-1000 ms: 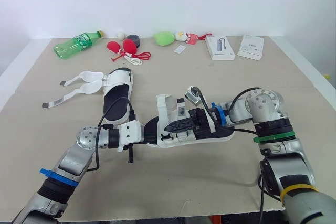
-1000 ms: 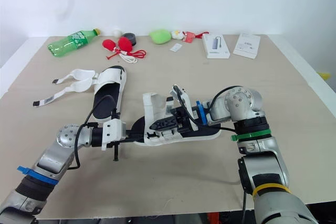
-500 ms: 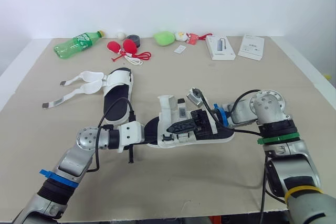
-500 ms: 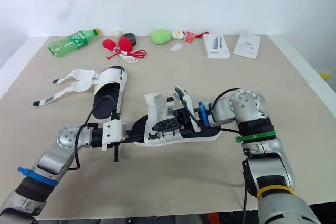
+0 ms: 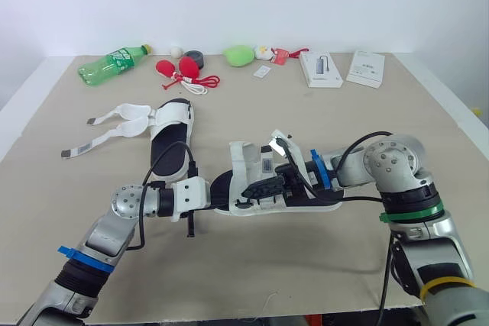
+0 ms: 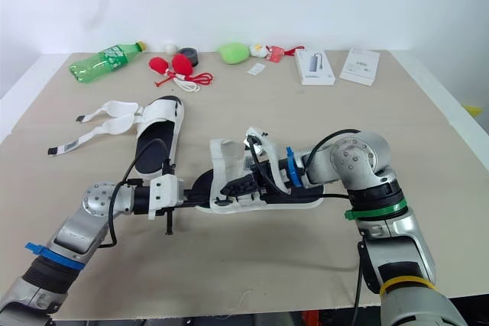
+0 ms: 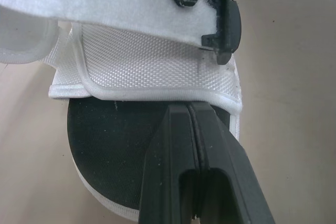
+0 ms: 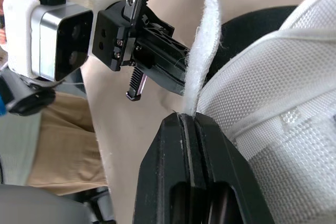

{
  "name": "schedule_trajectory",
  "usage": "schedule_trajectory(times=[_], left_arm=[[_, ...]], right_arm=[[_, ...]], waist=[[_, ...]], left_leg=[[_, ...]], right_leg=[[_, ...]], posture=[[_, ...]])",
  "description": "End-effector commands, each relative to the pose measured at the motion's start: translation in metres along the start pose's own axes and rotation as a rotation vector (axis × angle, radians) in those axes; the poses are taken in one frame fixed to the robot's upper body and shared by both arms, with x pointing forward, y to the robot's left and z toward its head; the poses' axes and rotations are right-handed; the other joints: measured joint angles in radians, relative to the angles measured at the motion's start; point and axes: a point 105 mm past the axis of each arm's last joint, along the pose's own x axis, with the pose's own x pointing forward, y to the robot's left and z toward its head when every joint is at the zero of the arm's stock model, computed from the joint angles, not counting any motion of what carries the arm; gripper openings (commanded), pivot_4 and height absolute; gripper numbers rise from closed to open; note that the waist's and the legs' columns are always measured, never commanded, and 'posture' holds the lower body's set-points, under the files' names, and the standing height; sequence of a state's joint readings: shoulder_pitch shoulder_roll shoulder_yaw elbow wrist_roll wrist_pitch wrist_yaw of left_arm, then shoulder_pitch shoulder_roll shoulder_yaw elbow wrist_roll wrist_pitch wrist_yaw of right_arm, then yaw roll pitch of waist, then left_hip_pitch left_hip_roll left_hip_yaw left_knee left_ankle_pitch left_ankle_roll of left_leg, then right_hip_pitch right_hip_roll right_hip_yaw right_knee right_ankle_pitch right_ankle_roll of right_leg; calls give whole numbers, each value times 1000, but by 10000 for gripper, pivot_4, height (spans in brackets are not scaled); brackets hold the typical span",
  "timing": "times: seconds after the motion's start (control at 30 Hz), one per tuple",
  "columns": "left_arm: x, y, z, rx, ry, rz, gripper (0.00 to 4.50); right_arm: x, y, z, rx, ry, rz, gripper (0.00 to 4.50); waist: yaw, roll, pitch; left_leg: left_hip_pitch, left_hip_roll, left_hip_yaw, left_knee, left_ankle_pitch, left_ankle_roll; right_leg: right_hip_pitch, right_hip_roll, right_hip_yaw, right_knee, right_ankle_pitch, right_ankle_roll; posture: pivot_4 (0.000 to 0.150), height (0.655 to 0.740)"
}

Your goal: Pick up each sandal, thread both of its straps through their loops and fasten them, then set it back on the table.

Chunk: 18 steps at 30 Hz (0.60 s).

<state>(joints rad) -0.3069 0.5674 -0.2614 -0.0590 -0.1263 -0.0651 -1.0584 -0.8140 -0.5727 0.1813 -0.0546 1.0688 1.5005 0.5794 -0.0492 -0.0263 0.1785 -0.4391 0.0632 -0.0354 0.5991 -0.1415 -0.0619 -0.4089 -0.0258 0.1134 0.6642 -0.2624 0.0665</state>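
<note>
My left tool (image 7: pixel 190 109), fingers together, braces the sandal (image 7: pixel 157 72) toe; right tool (image 8: pixel 188 119) clamps the strap (image 8: pixel 205 40), so I'd pull taut slowly

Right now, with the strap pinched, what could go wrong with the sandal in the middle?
1. The right tool pinches only the thin edge of the strap; it may slip out when pulled.
2. The left tool lies shut over the toe end of the sandal and seems not to clamp it, so the sandal might slide on the table.
</note>
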Motion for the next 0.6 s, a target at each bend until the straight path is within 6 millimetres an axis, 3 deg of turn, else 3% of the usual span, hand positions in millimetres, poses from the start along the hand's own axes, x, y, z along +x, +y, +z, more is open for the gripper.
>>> schedule_trajectory(times=[0.03,0.37,0.5,0.6], left_arm=[[2,-14,-18,-47,70,-48,0],[3,-13,-19,-46,71,-50,0],[4,-14,-19,-45,70,-52,0],[4,-14,-19,-44,69,-55,0]], right_arm=[[4,2,-9,-98,40,-19,1467],[1,12,-12,-181,65,24,1467],[-2,20,-8,-190,60,63,13897],[-2,20,-4,-242,47,49,26676]], waist=[[0,0,0],[1,0,0],[2,0,0],[2,0,0]], left_leg=[[0,0,0,0,0,0],[0,0,0,0,0,-1],[0,0,0,0,-1,-1],[0,0,0,0,-1,-1]], right_leg=[[0,0,0,0,0,0],[0,0,0,0,0,0],[0,0,0,0,-1,0],[0,0,0,0,-1,0]], posture=[[1500,7400],[1500,7400],[1500,7400],[1500,7400]])
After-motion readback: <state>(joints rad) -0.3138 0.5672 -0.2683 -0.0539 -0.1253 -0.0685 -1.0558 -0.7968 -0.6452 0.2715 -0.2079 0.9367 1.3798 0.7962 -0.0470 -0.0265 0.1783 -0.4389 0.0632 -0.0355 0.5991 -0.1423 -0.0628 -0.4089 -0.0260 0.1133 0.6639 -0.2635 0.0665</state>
